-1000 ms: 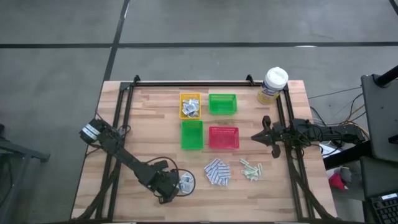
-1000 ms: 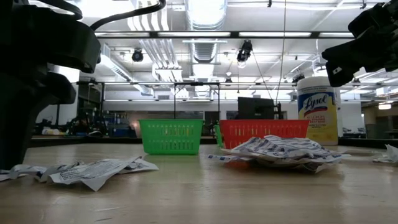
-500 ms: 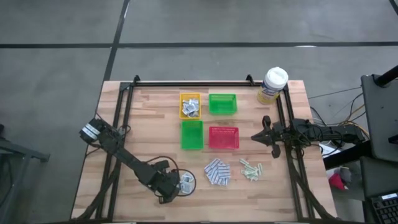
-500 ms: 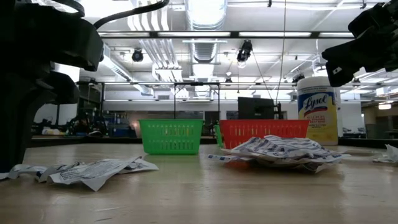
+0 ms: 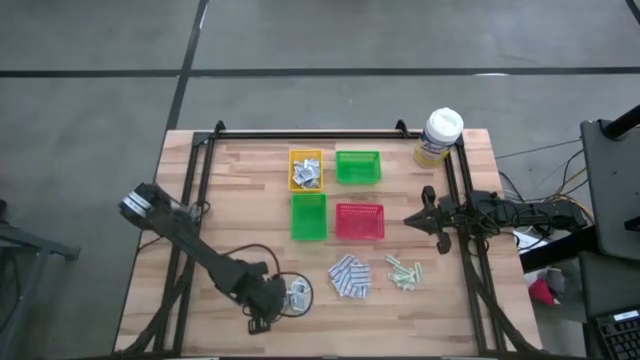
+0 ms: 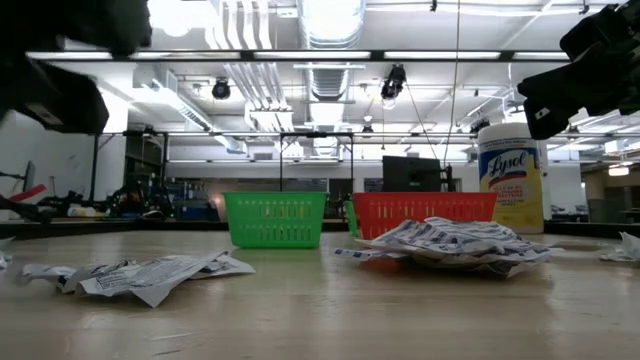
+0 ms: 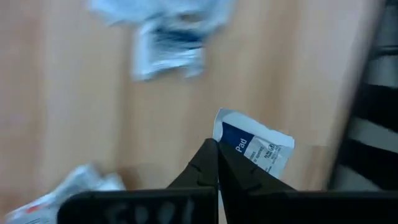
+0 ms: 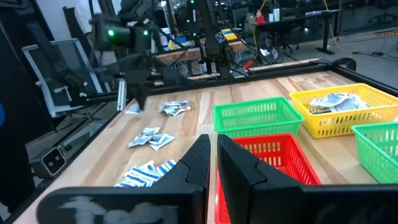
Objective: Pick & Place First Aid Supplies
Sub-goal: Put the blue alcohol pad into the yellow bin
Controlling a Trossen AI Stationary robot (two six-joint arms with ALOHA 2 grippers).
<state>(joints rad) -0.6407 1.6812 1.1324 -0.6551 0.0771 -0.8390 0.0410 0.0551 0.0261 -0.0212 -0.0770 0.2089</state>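
**Left gripper holding one sachet, near-left of table**

Left gripper [image 7: 217, 163]: fingers pressed together on the corner of a sachet [image 7: 258, 149] (blue and white, printed "Pad"), held above the wood. Seen from above, the gripper [image 5: 262, 300] stood at the table's [image 5: 240, 190] near-left part, just beside the sachet pile [image 5: 297, 292].

Right gripper [image 8: 212, 152]: fingers nearly together, nothing between them; the arm stood by the right edge, gripper [image 5: 425, 220] pointing toward the red tray [image 5: 359, 221].

Supplies on the table: sachet pile as above; blue-and-white pads [image 5: 349, 277] near the front centre; pale green strips [image 5: 404, 272] just right of them.

Trays: yellow tray [image 5: 305, 170] with sachets inside; green tray [image 5: 358, 166] beside it; second green tray [image 5: 308, 217] beside the red one.

Canister [image 5: 439, 135]: far-right corner, upright.
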